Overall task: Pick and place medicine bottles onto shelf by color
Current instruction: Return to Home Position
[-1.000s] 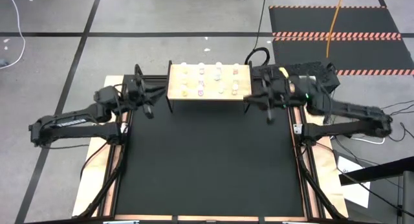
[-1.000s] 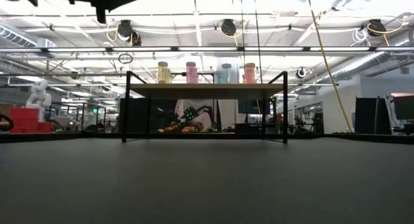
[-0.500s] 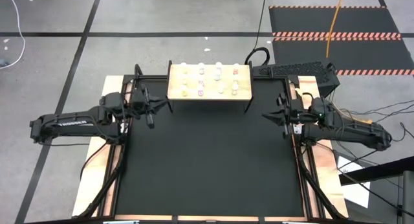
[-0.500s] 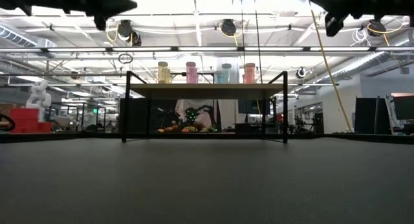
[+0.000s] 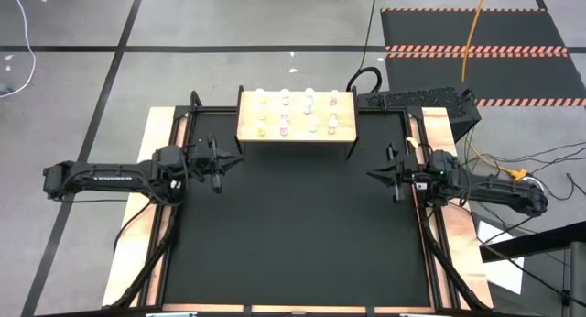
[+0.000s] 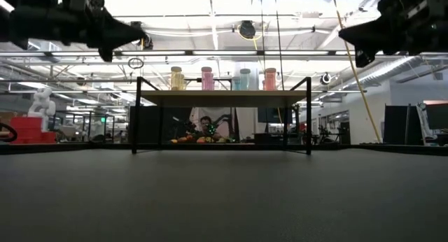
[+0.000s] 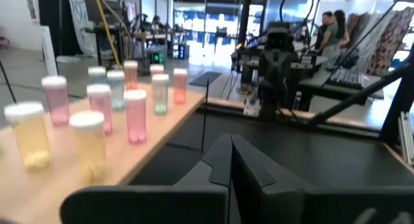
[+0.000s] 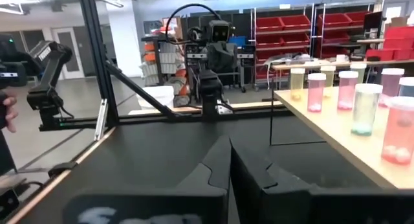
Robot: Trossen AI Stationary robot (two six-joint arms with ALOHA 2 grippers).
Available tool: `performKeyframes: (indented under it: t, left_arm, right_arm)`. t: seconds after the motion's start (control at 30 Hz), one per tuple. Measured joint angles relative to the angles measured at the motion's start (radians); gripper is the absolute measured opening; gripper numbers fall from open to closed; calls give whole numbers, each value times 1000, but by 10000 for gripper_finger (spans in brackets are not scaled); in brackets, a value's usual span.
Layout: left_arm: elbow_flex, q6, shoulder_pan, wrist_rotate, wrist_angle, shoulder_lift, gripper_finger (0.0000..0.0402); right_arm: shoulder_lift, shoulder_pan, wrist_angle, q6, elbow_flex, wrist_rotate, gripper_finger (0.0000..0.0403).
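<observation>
Black table mat (image 5: 293, 244) open wide in front, left gripper (image 5: 222, 161) fingers pressed together, empty, over mat's left edge, right gripper (image 5: 380, 173) likewise closed, empty, over right edge, shelf (image 5: 298, 137) at far edge, medicine bottles (image 6: 207, 77) upright in rows on top

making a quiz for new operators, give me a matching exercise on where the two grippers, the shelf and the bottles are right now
Column 1
1. left gripper
2. right gripper
3. shelf
4. medicine bottles

Column 2
a. standing on top of the shelf
b. centred at the far end of the black table
c. above the table's right side
d. above the table's left side

Pairs: 1-d, 2-c, 3-b, 4-a
</observation>
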Motion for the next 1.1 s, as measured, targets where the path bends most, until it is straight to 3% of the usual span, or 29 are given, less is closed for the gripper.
performKeyframes:
  t: [0.37,0.57,0.97,1.1]
  left_arm:
    - [-138,-73,6,1,35,-20,5]
    - [-211,-93,-2,46,61,-148,3]
    - [-214,64,-2,73,-163,-365,4]
    - [-214,64,-2,168,-379,-415,9]
  right_arm:
    - [-59,0,20,-50,-90,-27,0]
    - [-74,0,33,-28,-104,-38,0]
    - [-82,-2,33,-106,-106,-21,0]
    - [-82,-2,38,-99,-107,-24,0]
